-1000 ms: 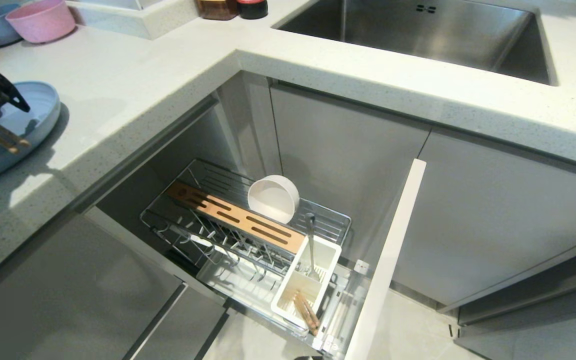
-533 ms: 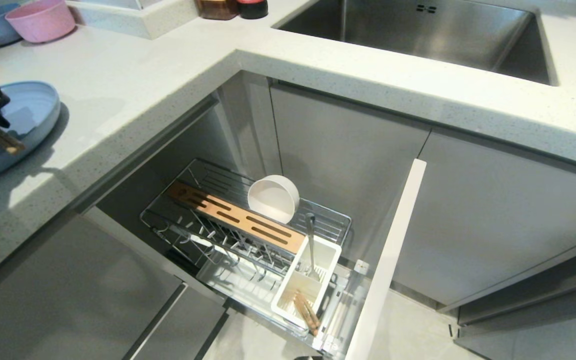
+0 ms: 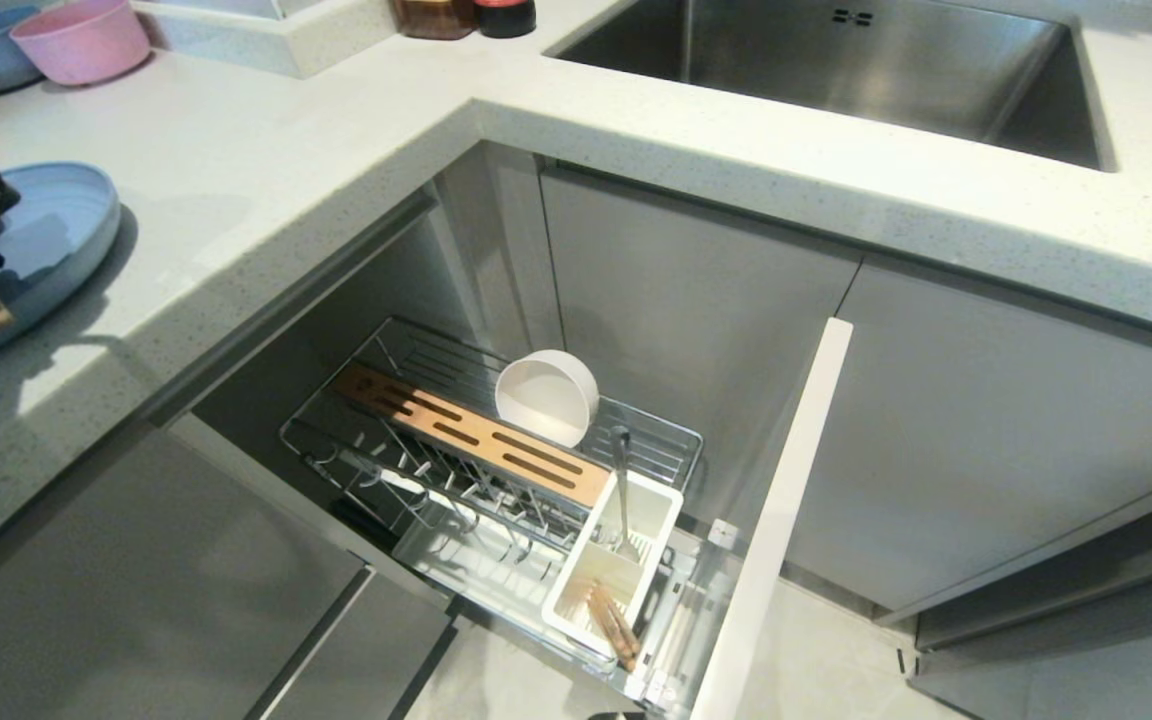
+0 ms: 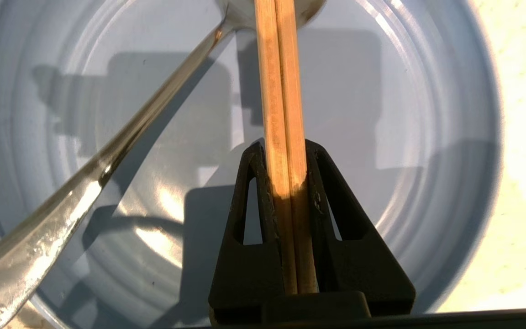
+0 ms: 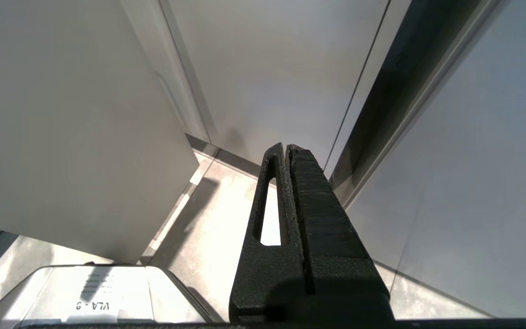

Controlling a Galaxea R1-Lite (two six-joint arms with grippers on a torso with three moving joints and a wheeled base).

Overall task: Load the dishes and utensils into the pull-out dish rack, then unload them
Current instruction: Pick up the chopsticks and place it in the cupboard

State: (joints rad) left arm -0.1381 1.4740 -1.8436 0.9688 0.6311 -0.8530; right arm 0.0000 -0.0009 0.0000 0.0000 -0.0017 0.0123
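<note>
On the right wrist view we can read "VLA - 9", upside down, on a white label on the robot's base; no other writing is legible.

Our left tool sits at the far left edge of the head view, mostly cut off, over the light-blue plate on the worktop. Its fingers are clamped tight on a pair of wooden chopsticks, which run out past the tips. A second ago the tool stood wide and the sticks lay at a flatter angle; now they are pinched and point more steeply down. A silver spoon lies across the plate beside them, its bowl partly in view behind them at the left wrist picture's top edge.

Our right tool hangs low by the cabinet fronts, its fingers pressed together on nothing.

The pull-out dish rack stands drawn out below the worktop. The cream-white bowl rests on its side behind the wooden strip. The white caddy holds another spoon and another pair of chopsticks. Pink and blue small bowls sit at the far corner, partly cropped.
</note>
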